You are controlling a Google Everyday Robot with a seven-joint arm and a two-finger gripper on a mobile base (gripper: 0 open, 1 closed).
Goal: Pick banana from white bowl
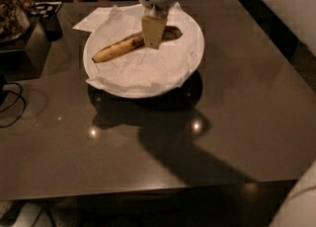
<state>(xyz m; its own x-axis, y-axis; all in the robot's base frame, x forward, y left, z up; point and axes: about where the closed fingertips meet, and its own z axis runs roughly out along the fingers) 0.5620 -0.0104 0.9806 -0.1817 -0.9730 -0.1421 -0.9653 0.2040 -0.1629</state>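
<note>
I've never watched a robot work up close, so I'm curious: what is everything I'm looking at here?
banana: one, dull yellow with brown speckles, held by the gripper just above the white bowl
white bowl: one, white, on the far half of the table
crumpled paper: one, white, lining the bowl
flat paper sheet: one, white, behind the bowl on its left
table: one, dark glossy brown, under the bowl
cable: one, black, at the left edge of view
gripper: one, tan under a white housing, closed on the banana's right half
arm: white, upper right corner
</note>
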